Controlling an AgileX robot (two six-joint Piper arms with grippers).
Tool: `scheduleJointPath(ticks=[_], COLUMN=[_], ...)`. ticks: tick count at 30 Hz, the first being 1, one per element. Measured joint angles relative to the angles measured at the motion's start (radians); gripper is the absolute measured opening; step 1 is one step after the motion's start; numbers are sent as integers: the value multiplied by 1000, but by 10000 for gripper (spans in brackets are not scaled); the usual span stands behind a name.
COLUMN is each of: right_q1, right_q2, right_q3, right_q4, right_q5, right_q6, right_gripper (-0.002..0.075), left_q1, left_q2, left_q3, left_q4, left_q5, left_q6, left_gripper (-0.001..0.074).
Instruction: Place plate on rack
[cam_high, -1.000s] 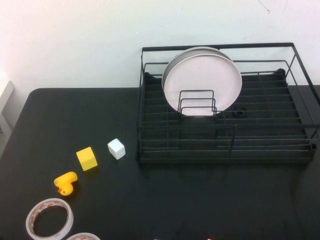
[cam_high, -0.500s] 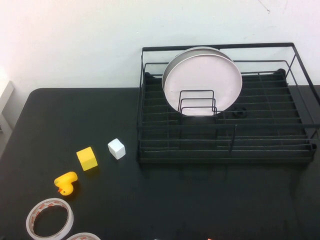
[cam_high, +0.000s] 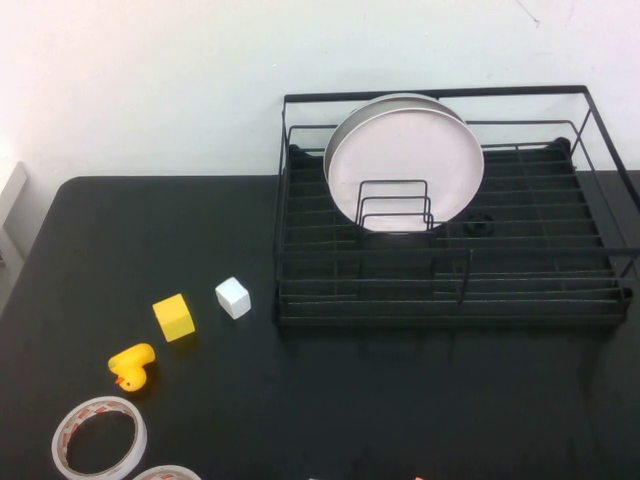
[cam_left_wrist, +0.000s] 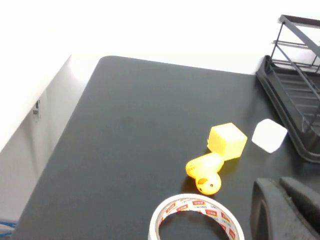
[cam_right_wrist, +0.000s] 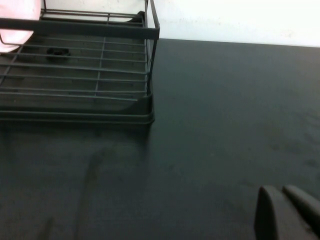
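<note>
The pinkish-white plate (cam_high: 405, 150) stands upright in the black wire rack (cam_high: 450, 300), leaning behind small wire loops at the rack's back left; a sliver of the plate (cam_right_wrist: 15, 25) also shows in the right wrist view. A second, greyer rim (cam_high: 395, 98) peeks out behind it. Neither gripper appears in the high view. My left gripper (cam_left_wrist: 276, 184) is shut and empty, well above the table's near left by a tape roll, with a corner of the rack (cam_left_wrist: 295, 95) ahead of it. My right gripper (cam_right_wrist: 280, 191) is shut and empty above bare table, to the right of the rack (cam_right_wrist: 100, 75).
On the left half of the black table lie a white cube (cam_high: 233, 297), a yellow cube (cam_high: 174, 317), a yellow rubber duck (cam_high: 132, 366) and two tape rolls (cam_high: 98, 437) at the near edge. A small black ring (cam_high: 480, 225) sits on the rack's slats.
</note>
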Motion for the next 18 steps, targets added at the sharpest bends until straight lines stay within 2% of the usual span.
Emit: scheduleJointPath(ticks=[7,18], right_q1=[0,0], right_q2=[0,0], right_q3=[0,0], right_q4=[0,-2], right_q5=[0,1], right_q6=[0,0], right_gripper=[-2,-2], left_q1=[-59,-59], left_q2=[-2,-2], left_q3=[0,-2], left_q4=[-5,-61], left_q5=[73,95], left_q6=[60,73], left_gripper=[-1,-1])
